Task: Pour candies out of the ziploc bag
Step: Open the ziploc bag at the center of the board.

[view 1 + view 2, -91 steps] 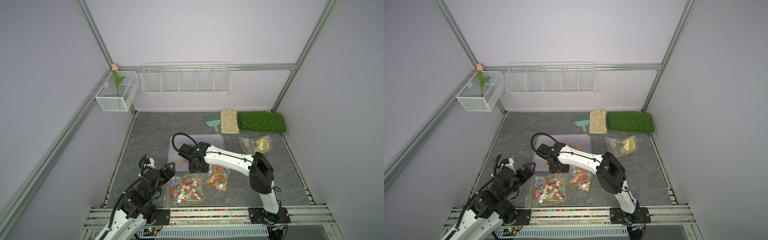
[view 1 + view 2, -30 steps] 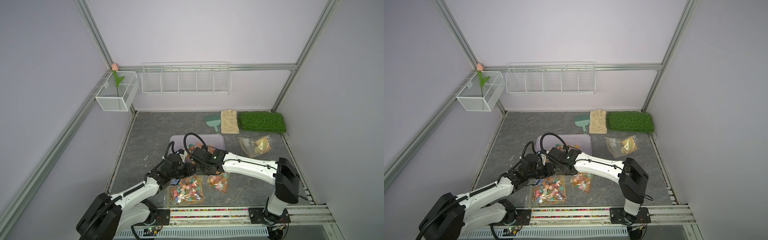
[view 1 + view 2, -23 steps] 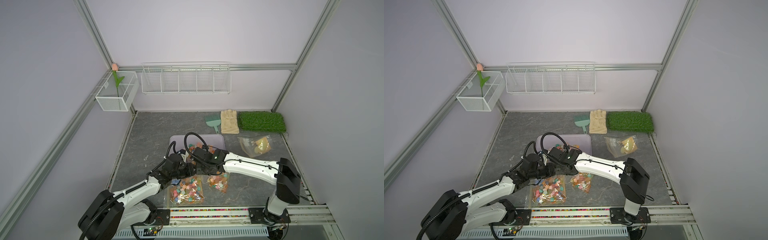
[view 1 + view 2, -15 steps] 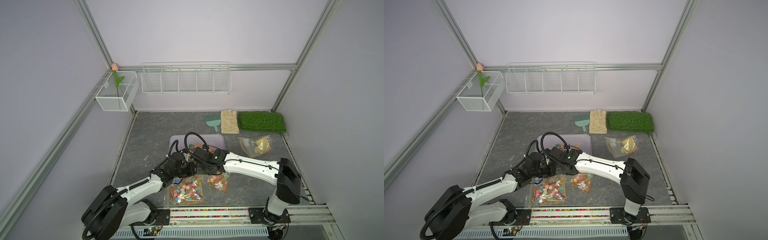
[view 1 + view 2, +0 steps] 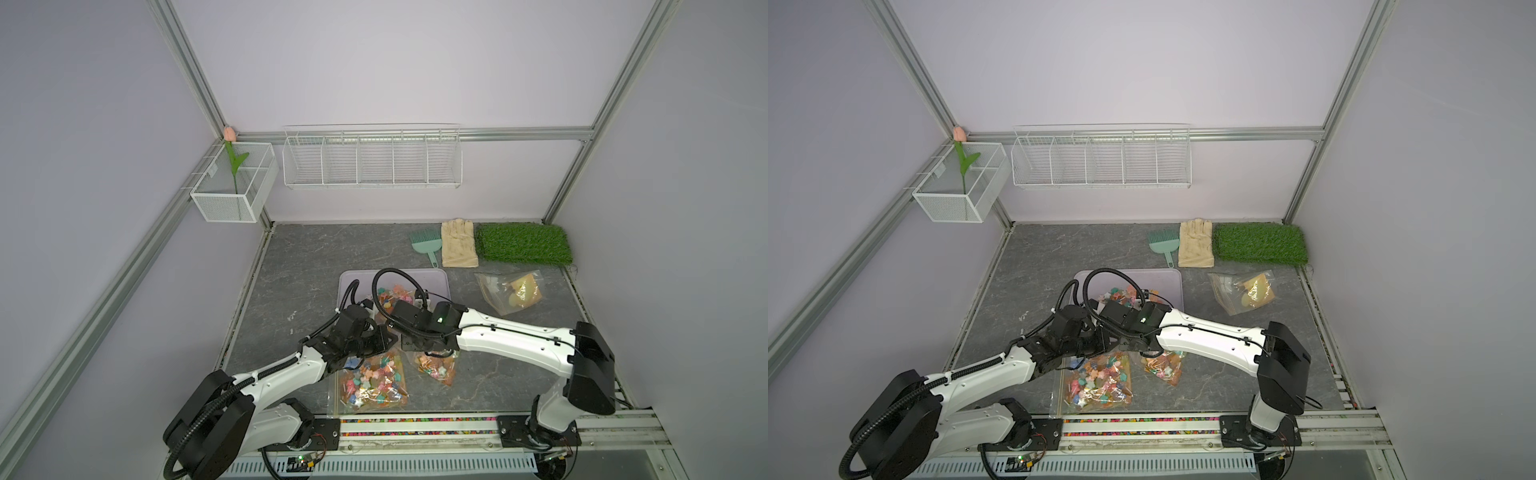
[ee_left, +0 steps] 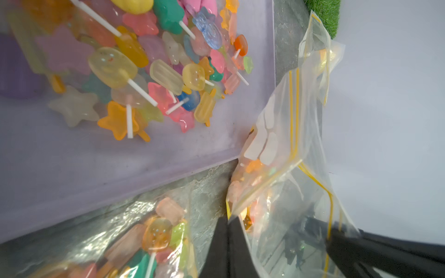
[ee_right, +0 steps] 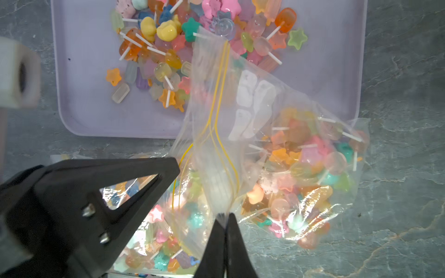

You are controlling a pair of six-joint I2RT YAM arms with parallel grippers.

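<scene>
The ziploc bag, clear with yellow zip lines, lies partly on the stone floor, its mouth raised toward the lavender tray. It holds a heap of candies. My right gripper is shut on one lip of the mouth. Beside it my left gripper is shut on the other lip by the zip line. In both top views the two grippers meet at the tray's near edge. Loose candies lie in the tray.
A second, larger bag of candies lies just under my left arm. A bag of yellow pieces, a glove, a teal brush and a grass mat sit at the back right. A wire rack hangs on the back wall.
My left arm swung in from the near left and stretched to the bag's mouth, and its jaws closed on the lip. The right gripper closed and moved a little across and up.
</scene>
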